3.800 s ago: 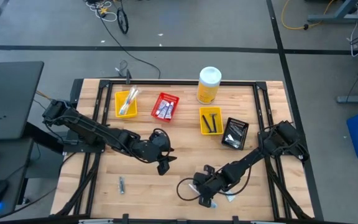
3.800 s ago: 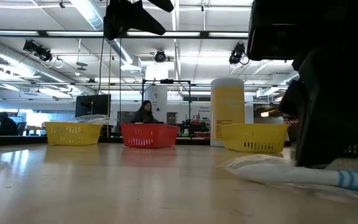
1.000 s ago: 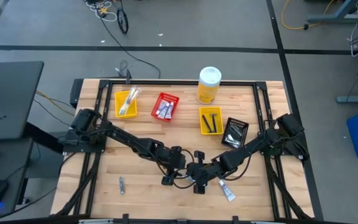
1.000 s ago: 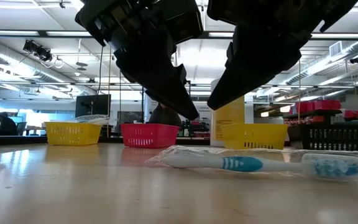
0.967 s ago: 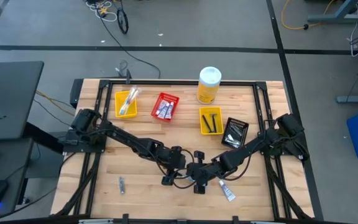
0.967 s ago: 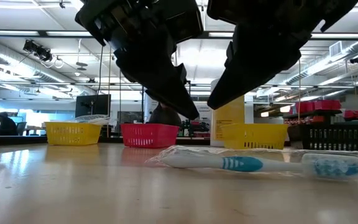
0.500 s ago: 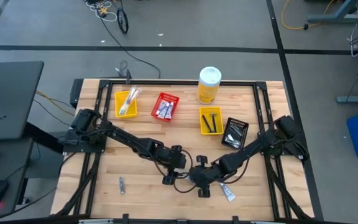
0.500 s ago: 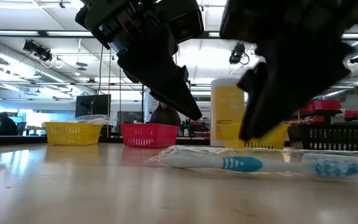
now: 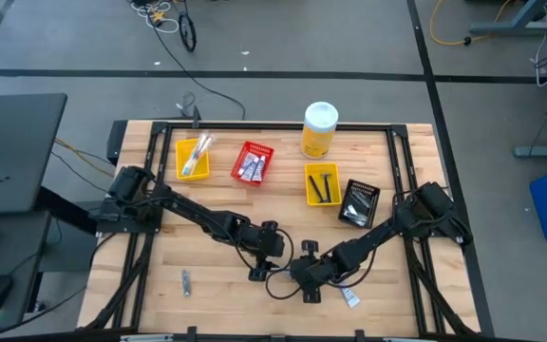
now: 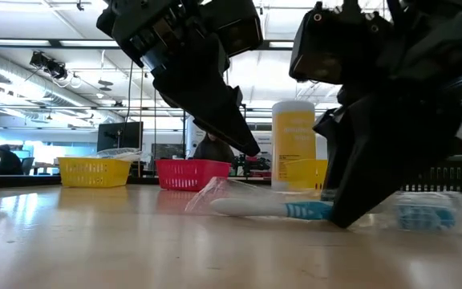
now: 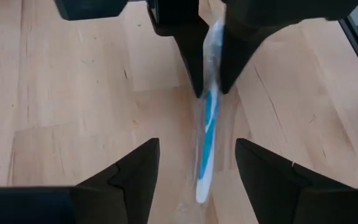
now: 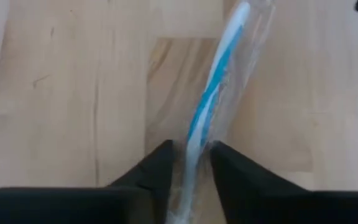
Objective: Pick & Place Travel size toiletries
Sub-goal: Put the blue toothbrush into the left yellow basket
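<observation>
A blue-and-white toothbrush in a clear wrapper lies on the wooden table near its front edge; its head end sticks out past the arms. My right gripper has come down on it, one finger on either side. My left gripper stands open just above the handle end and touches nothing. In the low view its fingers hang clear of the wrapper. My right gripper is closing on the wrapped toothbrush between its two fingers, at the shaft between the blue grip and the head. The fingers slant down from above and lie across the brush. The brush rests on the table; the wrapper's handle end curls up.
Along the far side stand a yellow bin, a red bin, a second yellow bin, a black bin and a big yellow bottle. A small item lies near the front left.
My right gripper has come down onto the toothbrush and tipped steeper. The brush has moved to the left, while the wrapper's handle end has lifted off the table.
</observation>
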Available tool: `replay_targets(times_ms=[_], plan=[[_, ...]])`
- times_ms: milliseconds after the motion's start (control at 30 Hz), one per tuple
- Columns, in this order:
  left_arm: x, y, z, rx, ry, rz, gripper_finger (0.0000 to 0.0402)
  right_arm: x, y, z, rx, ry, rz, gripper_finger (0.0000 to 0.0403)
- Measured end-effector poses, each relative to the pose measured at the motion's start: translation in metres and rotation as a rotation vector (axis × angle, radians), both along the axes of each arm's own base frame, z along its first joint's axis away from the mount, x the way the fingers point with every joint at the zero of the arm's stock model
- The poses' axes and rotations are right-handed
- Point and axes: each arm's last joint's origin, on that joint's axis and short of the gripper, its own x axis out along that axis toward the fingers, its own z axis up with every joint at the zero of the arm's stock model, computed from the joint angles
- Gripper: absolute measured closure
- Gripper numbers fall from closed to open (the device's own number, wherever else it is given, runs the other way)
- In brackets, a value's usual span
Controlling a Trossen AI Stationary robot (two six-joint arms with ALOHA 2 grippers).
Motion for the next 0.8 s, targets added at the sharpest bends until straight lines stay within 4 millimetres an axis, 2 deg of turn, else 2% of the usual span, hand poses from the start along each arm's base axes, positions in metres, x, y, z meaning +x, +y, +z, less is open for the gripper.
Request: replay_targets(times_ms=[133,200,467,667,800], plan=[[0.0,0.0,0.0,0.0,-0.001,0.0,0.018,0.0,-0.004,0.0,-0.011,0.012,-0.003,0.0362],[0.0,0.0,0.0,0.0,-0.001,0.0,0.018,0.001,-0.006,0.002,-0.003,0.015,-0.004,0.0386],[0.0,0.0,0.0,0.009,-0.009,0.0,0.018,0.003,-0.023,0.026,0.013,-0.025,-0.036,0.0389],[0.001,0.002,0.0,0.071,-0.025,0.03,0.018,0.009,-0.033,0.038,0.083,-0.055,-0.025,0.0389],[0.001,0.001,0.0,0.067,-0.021,0.001,0.018,0.01,-0.037,0.043,0.065,-0.078,-0.04,0.0389]])
